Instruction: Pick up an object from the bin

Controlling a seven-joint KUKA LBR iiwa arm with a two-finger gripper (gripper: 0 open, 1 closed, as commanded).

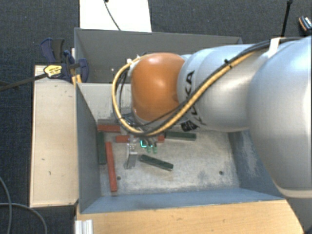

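Hanging low in bin (88, 150): claw (131, 156), opening cannot tell; dark green stick (157, 163) just right, red stick (112, 167) left.

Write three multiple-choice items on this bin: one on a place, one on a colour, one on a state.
1. Where in the bin does the long red stick lie?
A. by the left wall
B. by the right wall
C. against the back wall

2. What colour is the short stick just right of the hand?
A. yellow
B. dark green
C. white

3. How is that short stick placed?
A. standing on end
B. lifted above the rim
C. flat on the floor

Key:
1 A: it runs along the foot of the left wall, toward the front.
2 B: it shows dark green against the pale floor.
3 C: its whole length rests on the floor, slanted, apart from the hand.
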